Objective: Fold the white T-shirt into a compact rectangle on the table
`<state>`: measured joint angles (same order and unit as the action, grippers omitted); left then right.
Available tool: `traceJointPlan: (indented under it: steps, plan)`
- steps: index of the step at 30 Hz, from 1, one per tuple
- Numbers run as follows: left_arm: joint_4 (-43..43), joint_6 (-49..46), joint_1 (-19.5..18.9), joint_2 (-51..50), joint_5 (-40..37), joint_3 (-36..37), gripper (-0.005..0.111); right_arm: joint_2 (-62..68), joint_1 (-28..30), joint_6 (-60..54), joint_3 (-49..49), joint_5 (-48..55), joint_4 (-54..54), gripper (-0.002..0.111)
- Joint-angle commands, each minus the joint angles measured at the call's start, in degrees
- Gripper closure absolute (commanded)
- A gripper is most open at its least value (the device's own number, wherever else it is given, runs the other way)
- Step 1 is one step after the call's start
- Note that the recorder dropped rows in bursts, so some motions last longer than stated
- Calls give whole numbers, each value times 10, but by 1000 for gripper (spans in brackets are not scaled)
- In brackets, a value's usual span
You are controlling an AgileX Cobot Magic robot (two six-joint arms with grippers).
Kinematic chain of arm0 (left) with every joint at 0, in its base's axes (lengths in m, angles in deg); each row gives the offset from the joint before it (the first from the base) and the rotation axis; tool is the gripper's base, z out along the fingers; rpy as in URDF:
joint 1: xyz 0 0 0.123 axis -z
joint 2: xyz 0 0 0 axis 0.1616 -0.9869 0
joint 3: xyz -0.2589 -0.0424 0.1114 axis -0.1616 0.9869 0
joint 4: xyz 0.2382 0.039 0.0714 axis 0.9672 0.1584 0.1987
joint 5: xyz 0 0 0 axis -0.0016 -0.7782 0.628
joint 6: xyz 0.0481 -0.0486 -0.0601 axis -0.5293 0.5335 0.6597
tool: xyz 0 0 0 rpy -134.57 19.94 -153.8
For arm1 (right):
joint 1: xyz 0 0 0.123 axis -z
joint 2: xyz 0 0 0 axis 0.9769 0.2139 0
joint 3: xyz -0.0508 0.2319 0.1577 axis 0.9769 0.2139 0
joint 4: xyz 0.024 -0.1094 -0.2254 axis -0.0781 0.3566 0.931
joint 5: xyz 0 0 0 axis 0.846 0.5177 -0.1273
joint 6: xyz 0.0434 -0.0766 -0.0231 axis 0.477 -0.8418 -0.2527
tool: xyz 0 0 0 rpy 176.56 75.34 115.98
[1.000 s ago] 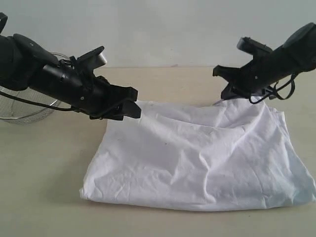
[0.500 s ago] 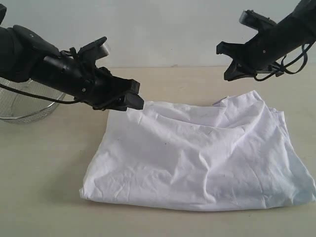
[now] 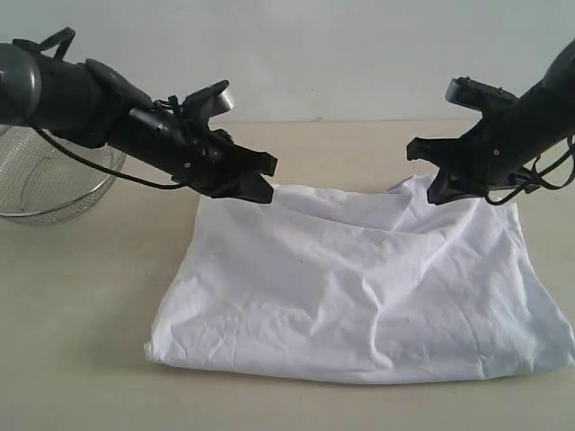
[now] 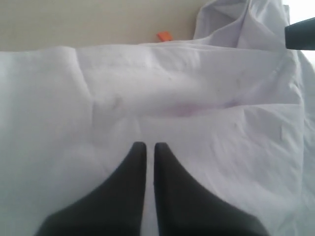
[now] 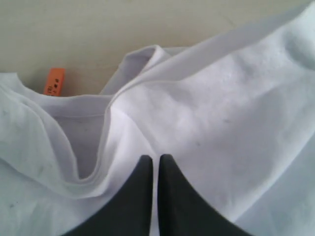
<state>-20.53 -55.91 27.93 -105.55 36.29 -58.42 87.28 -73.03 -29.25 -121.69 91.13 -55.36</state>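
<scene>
Closed left gripper (image 3: 263, 189) and right gripper (image 3: 440, 195) at white T-shirt's (image 3: 359, 287) far edge.

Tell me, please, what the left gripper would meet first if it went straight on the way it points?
Probably the white T-shirt: the left gripper, jaws shut, points at its wrinkled cloth just ahead, though the gap is unclear.

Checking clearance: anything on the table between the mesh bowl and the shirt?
Bare table only, exterior view; the left arm crosses above it.
</scene>
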Motion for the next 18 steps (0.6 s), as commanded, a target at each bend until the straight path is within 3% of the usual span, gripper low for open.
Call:
traceJointPlan:
  steps: [1,9,12,18]
  plan:
    - [-1,-9,0,-35,11,-27,102,9,4,3,3,-14,10,108]
    - [12,-25,0,-92,36,-59,102,38,4,8,3,-21,15,108]
    - [12,-23,-2,-93,85,-59,102,46,4,36,3,-24,60,108]
    - [50,24,-22,-106,79,-59,102,54,14,81,3,-18,118,108]
